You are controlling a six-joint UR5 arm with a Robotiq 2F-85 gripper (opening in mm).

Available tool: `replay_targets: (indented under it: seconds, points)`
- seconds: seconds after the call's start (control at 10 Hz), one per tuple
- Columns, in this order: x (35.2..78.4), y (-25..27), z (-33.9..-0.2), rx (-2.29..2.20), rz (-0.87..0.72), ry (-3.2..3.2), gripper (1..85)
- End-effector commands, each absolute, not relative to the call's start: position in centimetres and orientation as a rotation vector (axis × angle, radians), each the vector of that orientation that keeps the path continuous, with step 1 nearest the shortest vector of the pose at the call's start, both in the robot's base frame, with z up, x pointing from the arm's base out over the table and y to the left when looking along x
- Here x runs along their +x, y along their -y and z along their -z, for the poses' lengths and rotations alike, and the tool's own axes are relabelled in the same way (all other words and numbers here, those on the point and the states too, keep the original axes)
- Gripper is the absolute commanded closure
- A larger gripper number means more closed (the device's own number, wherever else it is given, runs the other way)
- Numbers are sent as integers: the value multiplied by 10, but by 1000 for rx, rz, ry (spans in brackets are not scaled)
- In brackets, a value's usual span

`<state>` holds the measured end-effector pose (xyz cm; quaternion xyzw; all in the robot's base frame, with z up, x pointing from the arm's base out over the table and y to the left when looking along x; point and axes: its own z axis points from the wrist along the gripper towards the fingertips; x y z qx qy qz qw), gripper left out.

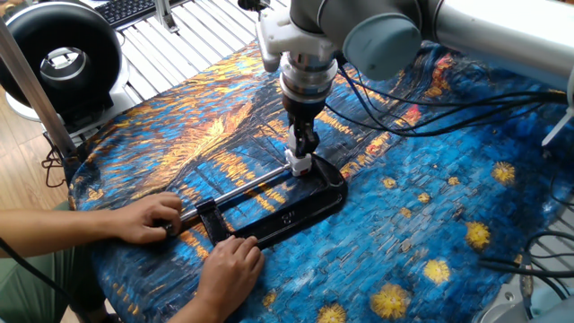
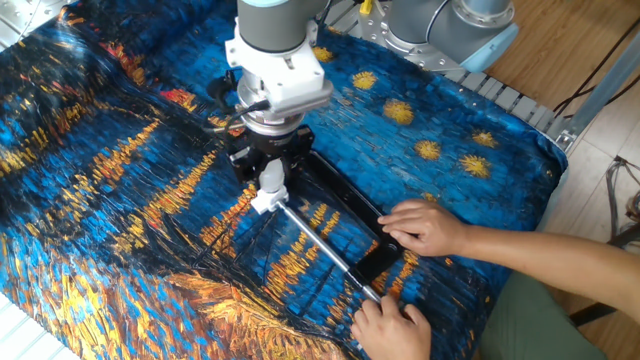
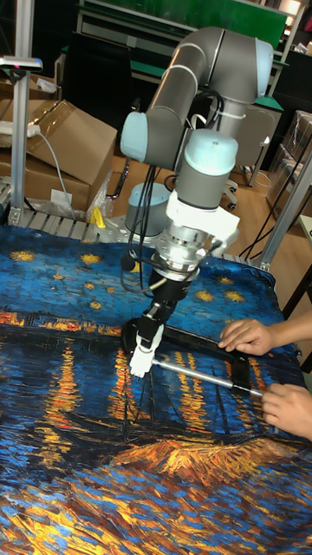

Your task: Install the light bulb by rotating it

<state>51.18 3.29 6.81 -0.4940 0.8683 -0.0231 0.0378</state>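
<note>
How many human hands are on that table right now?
2. One hand grips the end of the metal rod of the black clamp; the other hand presses on the clamp's black bar. None seem hidden.

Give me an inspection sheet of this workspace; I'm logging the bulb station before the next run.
Surface: table under a blue-and-orange painted cloth.
Job's things: light bulb upright in the white socket block, at the end of a black clamp.
Clutter: nothing seen.
Grippers: gripper above the socket, fingers around the bulb.
Cables: black cables trail from the wrist across the cloth.
Surroundings: two human hands steady the clamp; black fan; cardboard boxes.
</note>
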Motion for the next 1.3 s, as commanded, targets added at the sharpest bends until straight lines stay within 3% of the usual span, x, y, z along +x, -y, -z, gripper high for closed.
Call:
replay_targets:
  seconds: [0.0, 0.5, 0.8, 0.9, 1.1, 1.2]
  points:
    - [512, -37, -60, -1095, -29, -2842, 457]
    - [516, -47, -80, -433, -115, -3009, 533]
    - [516, -51, -64, -281, -220, -2988, 473]
    - [512, -50, -61, -300, -252, -2985, 397]
    - [472, -38, -74, -458, -297, -3108, 107]
    - [480, -41, -77, -440, -313, -3085, 57]
